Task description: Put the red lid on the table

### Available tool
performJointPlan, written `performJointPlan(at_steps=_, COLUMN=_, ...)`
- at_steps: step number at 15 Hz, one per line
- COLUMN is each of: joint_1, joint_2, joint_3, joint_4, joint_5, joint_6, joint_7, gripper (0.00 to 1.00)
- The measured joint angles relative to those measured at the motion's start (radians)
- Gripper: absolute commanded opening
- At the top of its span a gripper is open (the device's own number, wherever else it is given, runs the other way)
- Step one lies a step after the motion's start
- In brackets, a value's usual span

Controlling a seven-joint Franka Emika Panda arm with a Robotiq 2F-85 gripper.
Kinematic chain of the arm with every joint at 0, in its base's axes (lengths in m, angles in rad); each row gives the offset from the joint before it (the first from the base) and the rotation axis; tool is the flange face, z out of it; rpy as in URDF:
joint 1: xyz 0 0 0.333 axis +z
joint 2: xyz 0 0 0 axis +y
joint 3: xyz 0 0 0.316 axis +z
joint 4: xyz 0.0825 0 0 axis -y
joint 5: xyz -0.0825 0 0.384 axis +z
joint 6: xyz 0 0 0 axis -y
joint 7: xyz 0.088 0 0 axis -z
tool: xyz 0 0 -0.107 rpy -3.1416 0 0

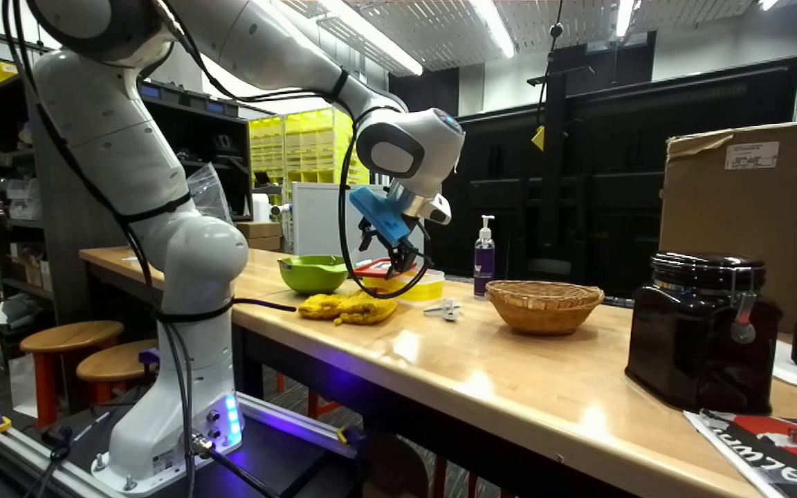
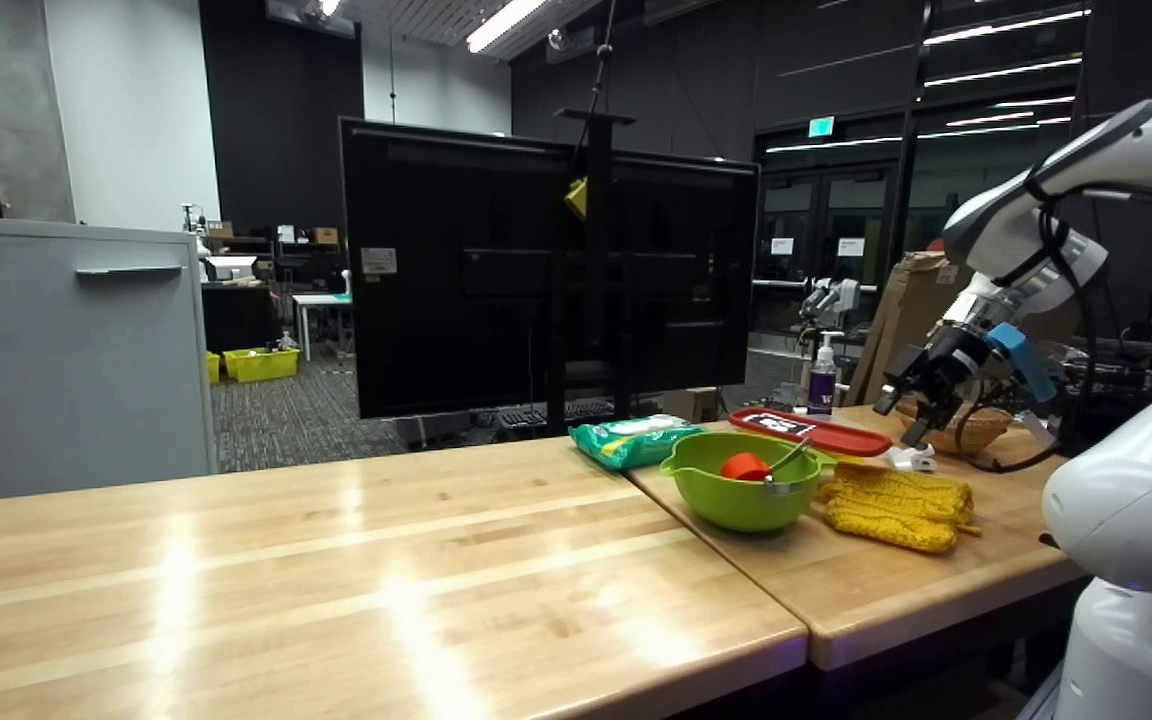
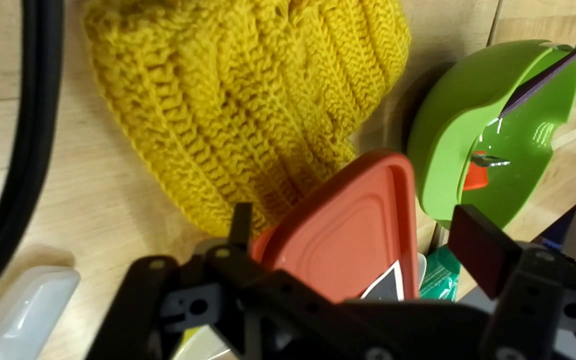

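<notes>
Wrist view, left to right: I record a mustard-yellow knitted cloth (image 3: 248, 110) on the light brown wooden table (image 3: 93, 200); next, partly covering it in this view, a flat red plastic lid (image 3: 348, 230) with rounded corners; then a green plastic bowl (image 3: 440, 130). My black two-fingered tool (image 3: 355, 225) has its fingers spread wide and holds nothing. The lid shows between them, its lower part hidden by the tool. In an exterior view, the lid's end lies just left of and below my fingertips (image 2: 921, 425); contact cannot be confirmed. In an exterior view, the lid appears at the top of a translucent yellow box (image 1: 427, 289).
</notes>
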Motion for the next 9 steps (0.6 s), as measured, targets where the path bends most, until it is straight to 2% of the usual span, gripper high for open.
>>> performJointPlan(at_steps=9, joint_1=0.047, joint_2=0.135, joint_3=-0.002, joint_4=0.083, joint_5=0.123, joint_6=0.015, joint_7=-0.136, gripper=1.00)
